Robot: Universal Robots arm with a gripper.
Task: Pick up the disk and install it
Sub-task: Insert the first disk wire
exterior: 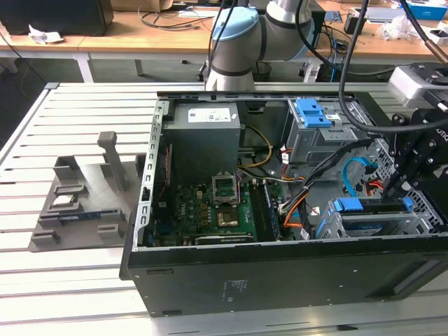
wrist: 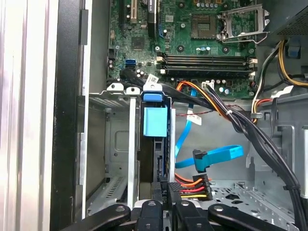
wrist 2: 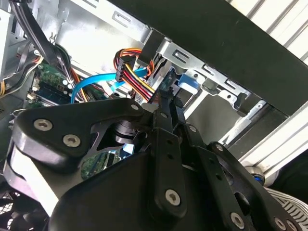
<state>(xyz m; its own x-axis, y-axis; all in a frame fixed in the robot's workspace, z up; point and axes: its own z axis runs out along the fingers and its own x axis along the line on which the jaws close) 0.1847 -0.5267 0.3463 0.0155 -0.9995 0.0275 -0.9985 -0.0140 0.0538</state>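
Observation:
The disk (exterior: 371, 225), a grey drive in a bright blue bracket, stands in the metal drive cage (exterior: 423, 222) at the corner of the open computer case on the exterior view's right. In the first wrist view I look along the disk's (wrist: 155, 122) edge, with its blue tab at the far end between the cage (wrist: 115, 144) rails. My gripper (exterior: 393, 189) hangs just over it. Its black fingers (wrist: 150, 211) flank the disk's near end, closed on a power cable's connector. In the second wrist view the gripper (wrist 2: 169, 98) points at the blue bracket (wrist 2: 185, 82).
A bundle of red, orange and yellow power wires (wrist: 192, 185) and a blue data cable (wrist: 216, 156) lie right beside the cage. The motherboard (exterior: 224, 206), a grey power supply box (exterior: 206, 136) and a blue latch (exterior: 313, 112) sit in the case. A grey fixture (exterior: 84, 203) lies at the exterior view's left.

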